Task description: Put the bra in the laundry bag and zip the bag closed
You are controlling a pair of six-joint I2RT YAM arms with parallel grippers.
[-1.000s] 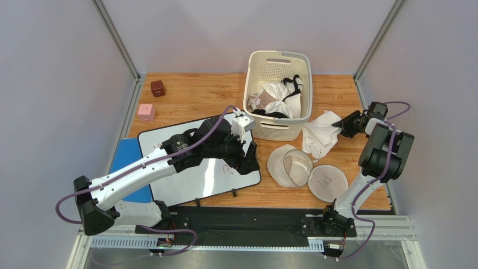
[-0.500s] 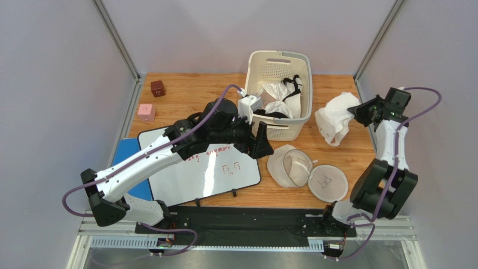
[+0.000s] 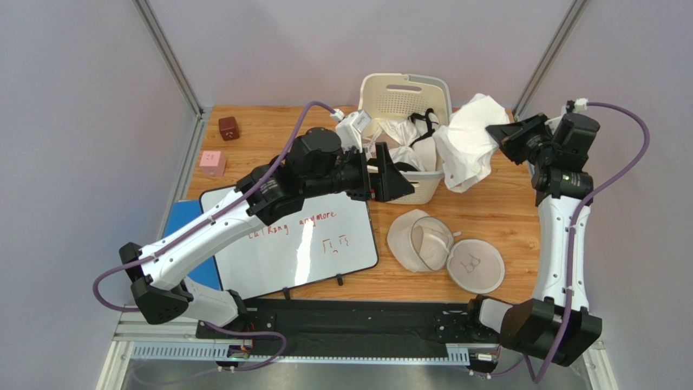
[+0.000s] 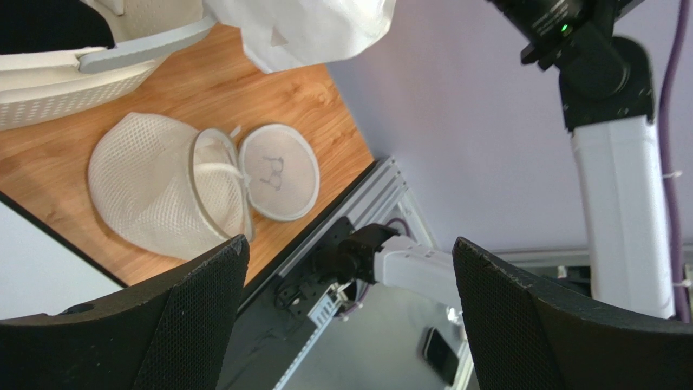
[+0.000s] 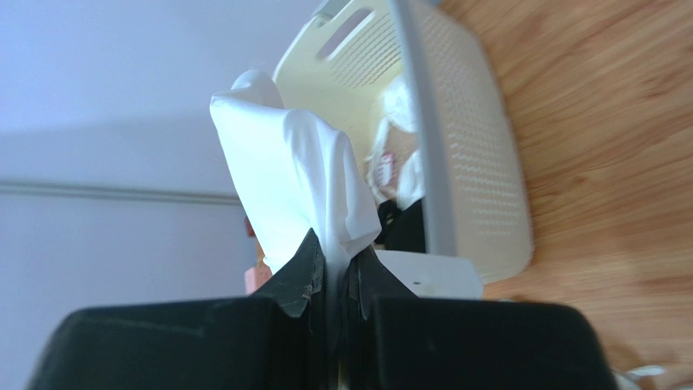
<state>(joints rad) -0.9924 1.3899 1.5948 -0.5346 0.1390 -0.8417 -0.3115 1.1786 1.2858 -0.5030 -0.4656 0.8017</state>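
The laundry bag (image 3: pixel 423 240) lies open on the wooden table, its two round mesh halves side by side; it also shows in the left wrist view (image 4: pixel 154 191). My right gripper (image 3: pixel 504 140) is shut on a plain white cloth (image 3: pixel 465 145) and holds it in the air beside the basket's right rim; no cups or straps show on the cloth (image 5: pixel 293 179). White fabric and the black-strapped bra (image 3: pixel 423 122) lie in the cream basket (image 3: pixel 404 84). My left gripper (image 3: pixel 397 182) is open and empty at the basket's front wall.
A whiteboard (image 3: pixel 276 256) with writing lies under the left arm, on a blue pad (image 3: pixel 183 227). A pink cube (image 3: pixel 212 162) and a dark red cube (image 3: pixel 228 127) sit at the far left. Grey walls close in both sides.
My right arm has lifted the white cloth off the table and carried it up and forward to the basket's rim. My left arm has swung right, to the basket's front.
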